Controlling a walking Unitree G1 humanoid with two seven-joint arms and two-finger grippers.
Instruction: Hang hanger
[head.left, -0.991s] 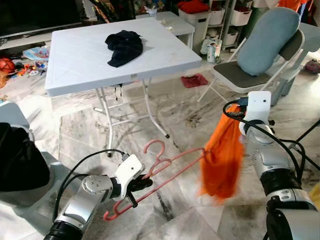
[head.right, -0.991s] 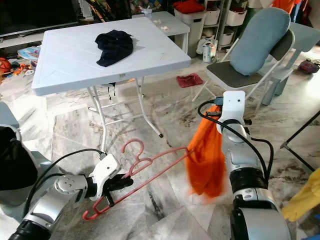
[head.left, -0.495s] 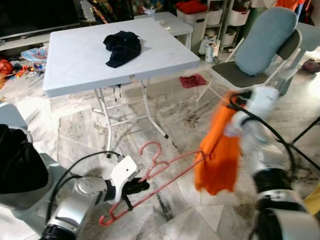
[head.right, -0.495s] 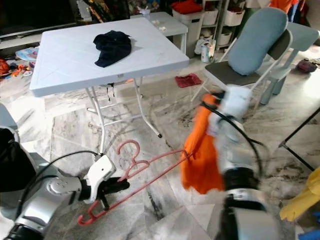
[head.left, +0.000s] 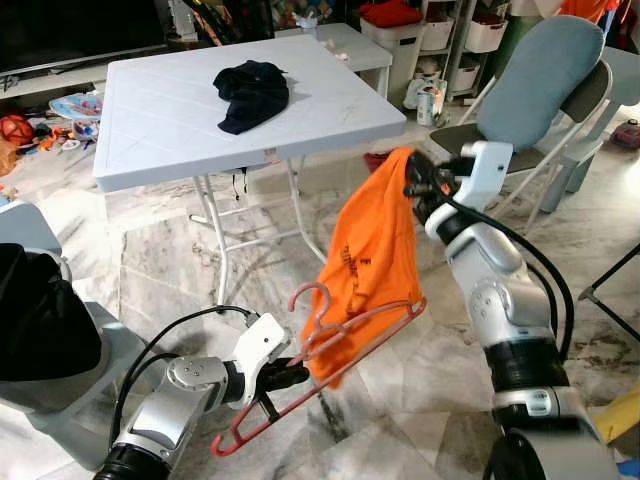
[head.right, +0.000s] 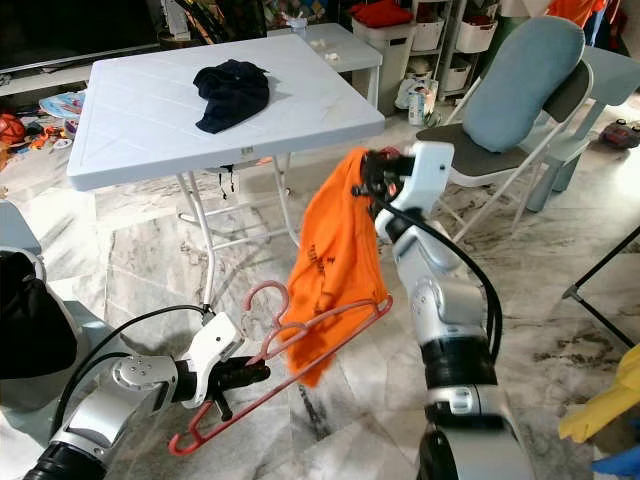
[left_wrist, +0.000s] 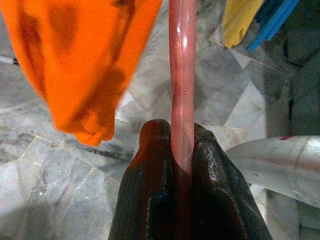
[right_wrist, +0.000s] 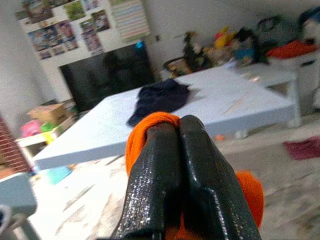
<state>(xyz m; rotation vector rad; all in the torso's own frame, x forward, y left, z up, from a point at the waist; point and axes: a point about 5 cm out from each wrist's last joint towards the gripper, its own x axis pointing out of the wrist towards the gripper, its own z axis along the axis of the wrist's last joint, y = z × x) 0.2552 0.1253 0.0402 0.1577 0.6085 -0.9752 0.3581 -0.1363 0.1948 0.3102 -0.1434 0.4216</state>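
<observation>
Gripping one pink plastic hanger (head.left: 330, 372), your left pincer (head.left: 283, 377) is clamped; your right pincer (head.left: 418, 180) pinches one orange cloth garment (head.left: 368, 262) draped over it.

bright even daylight, soft wrist-view blur

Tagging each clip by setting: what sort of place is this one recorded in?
Most likely a lived-in home living room. A white folding table carries a dark garment, toys are scattered on the marble floor, and a cushioned folding chair stands before storage shelves.
</observation>
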